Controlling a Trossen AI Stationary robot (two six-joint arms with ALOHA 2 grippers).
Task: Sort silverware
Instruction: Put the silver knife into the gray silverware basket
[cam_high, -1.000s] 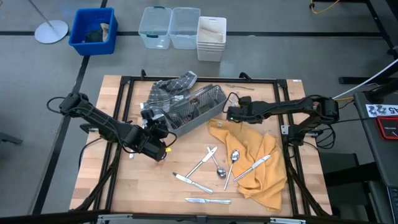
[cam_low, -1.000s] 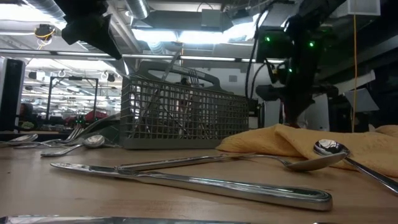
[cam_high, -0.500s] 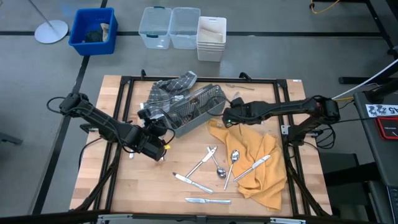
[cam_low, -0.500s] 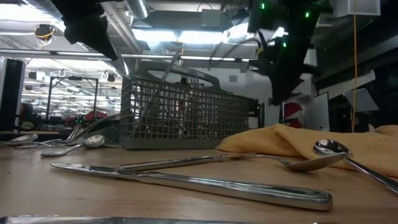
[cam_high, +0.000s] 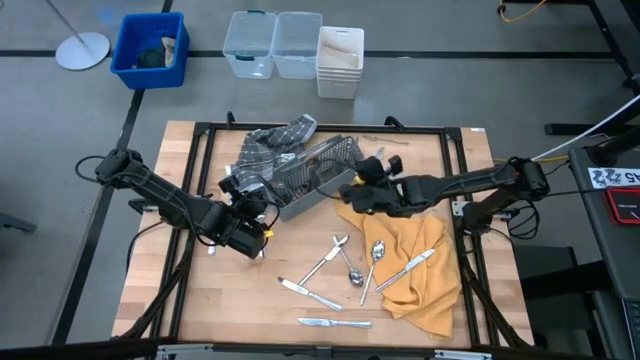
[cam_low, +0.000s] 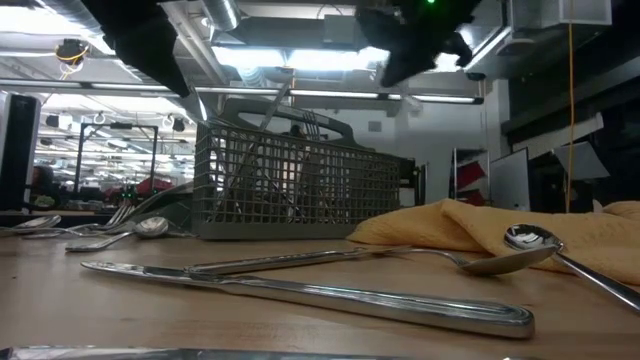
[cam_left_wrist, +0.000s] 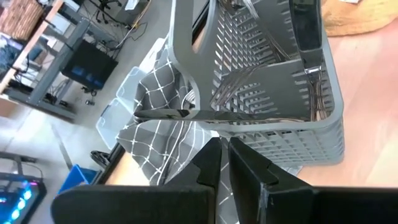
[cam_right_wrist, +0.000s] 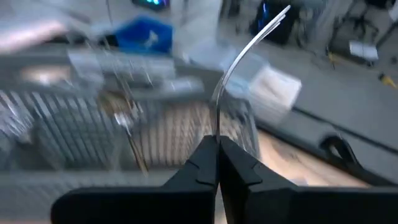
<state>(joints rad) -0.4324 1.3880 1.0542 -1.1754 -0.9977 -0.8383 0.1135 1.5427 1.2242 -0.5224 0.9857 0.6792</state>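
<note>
The right gripper (cam_right_wrist: 217, 163) was held beside the basket (cam_high: 312, 175), clamped on a fork (cam_right_wrist: 239, 59). The left gripper (cam_left_wrist: 224, 163) was kept closed on the basket's handle (cam_left_wrist: 186, 68).

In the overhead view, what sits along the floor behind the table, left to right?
White round stand base → blue bin → two clear plastic tubs → white square container.

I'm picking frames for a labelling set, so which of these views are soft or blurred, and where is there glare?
Right wrist view: motion-smeared, the caddy streaky, though the fork in the right gripper reads clearly. Low view: ceiling lights blow out, both arms are silhouettes, the near knife glints. Left wrist view: fairly crisp. High view: evenly lit, no glare.
</note>
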